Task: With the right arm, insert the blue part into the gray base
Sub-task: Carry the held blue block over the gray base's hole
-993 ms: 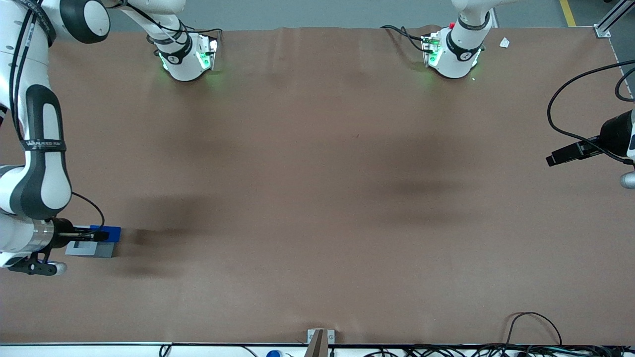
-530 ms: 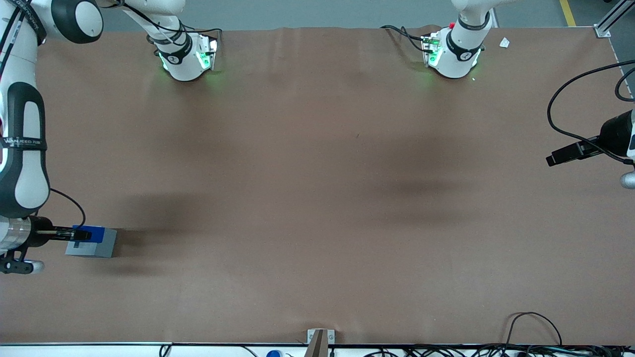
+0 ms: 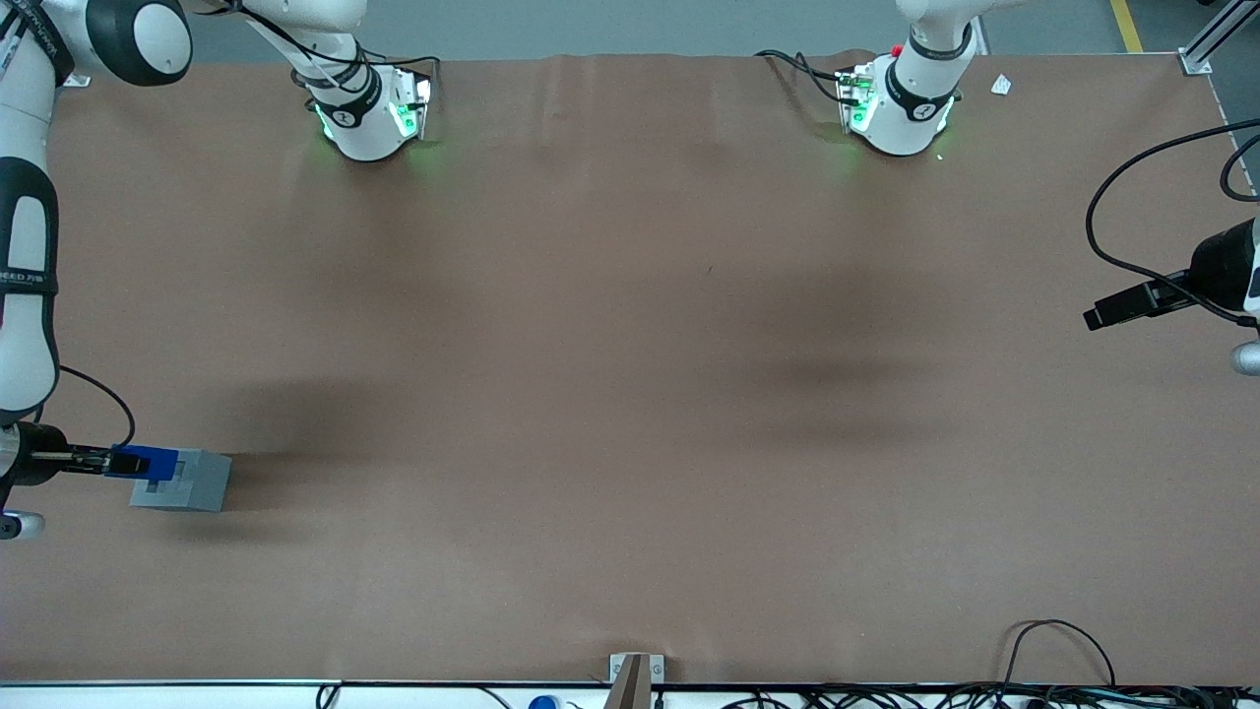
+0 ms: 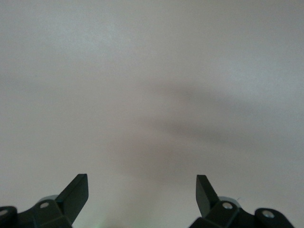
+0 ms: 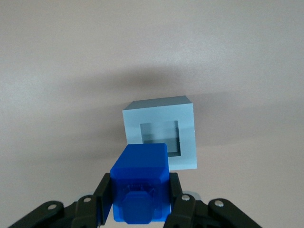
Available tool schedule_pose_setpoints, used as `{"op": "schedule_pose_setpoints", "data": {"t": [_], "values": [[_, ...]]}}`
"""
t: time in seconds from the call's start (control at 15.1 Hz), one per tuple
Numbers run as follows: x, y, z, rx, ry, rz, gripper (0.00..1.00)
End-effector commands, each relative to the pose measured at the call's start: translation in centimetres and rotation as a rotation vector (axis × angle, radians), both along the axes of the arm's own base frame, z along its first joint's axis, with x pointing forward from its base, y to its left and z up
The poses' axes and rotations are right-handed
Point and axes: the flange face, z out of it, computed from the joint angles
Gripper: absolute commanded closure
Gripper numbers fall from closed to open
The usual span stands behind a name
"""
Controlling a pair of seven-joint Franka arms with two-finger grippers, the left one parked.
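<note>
Only one fragment of writing shows, a band on the right arm [image 3: 25, 276], too cut off to read. One blue part [image 5: 140, 183] is clamped between the fingers of the gripper [image 5: 140, 199], held above the one gray base [image 5: 161, 133] and overlapping its rim, not in the square recess. Around the gray base the brown table [image 3: 630, 394] lies open toward the parked arm's end.

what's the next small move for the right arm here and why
Probably shift the gripper sideways until the blue part sits over the gray base, then lower. The part is clamped and held above the table, but it overlaps only the edge of the square recess, which is still open.
</note>
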Motion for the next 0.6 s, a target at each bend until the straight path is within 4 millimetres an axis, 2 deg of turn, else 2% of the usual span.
{"op": "schedule_pose_setpoints", "data": {"t": [0.0,0.2,0.53], "values": [[0.3,-0.4,-0.1,0.005,-0.024,0.009,1.00],[0.4,-0.8,-1.1,0.003,-0.034,0.034,1.00],[0.4,-1.4,-1.7,0.005,-0.037,0.071,1.00]]}}
